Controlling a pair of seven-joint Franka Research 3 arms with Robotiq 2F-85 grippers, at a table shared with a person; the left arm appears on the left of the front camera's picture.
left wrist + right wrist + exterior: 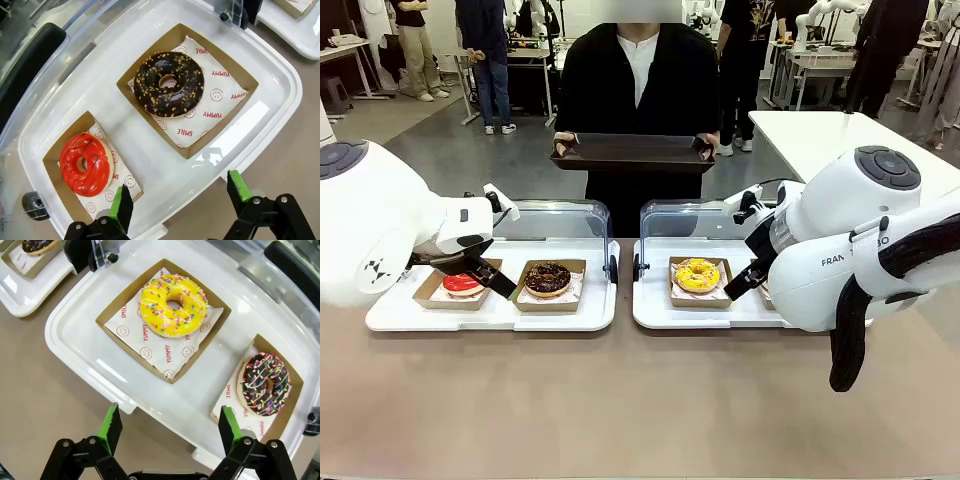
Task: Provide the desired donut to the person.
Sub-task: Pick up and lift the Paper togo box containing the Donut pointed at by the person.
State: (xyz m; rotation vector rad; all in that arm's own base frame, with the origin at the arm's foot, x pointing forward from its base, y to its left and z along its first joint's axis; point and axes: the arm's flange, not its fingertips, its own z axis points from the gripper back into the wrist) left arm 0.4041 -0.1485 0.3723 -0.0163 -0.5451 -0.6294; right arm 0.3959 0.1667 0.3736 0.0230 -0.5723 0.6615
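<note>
A: What lies nearest us?

B: Bare tan table [620, 400], then our two end effectors. Our left end effector [180, 192] hangs over the near edge of the left white tray [280, 75], its green pads [121, 202] spread wide with nothing between them. Our right end effector [170, 419] is just as wide and empty, above the near rim of the right white tray [75, 340].

A: And the donuts?

B: Each sits in its own brown cardboard box [152, 52] on a paper liner [220, 95] printed "SMILE" and "YUMMY" in red, with smiley faces. On the left tray we see a red-glazed donut [85, 163] and a chocolate donut with nut crumbs [169, 84]. On the right tray are a yellow sprinkled donut [173, 305] and a chocolate donut with coloured sprinkles [265, 382]. We cannot tell which one is wanted.

A: Any other writing?

B: "FRAN" on our right arm [860, 230]; the rest is hidden.

A: Farther back?

B: Clear lids [555, 215] stand open behind both trays. Across the table the person [635, 80] holds a dark serving tray [632, 152] by both ends.
</note>
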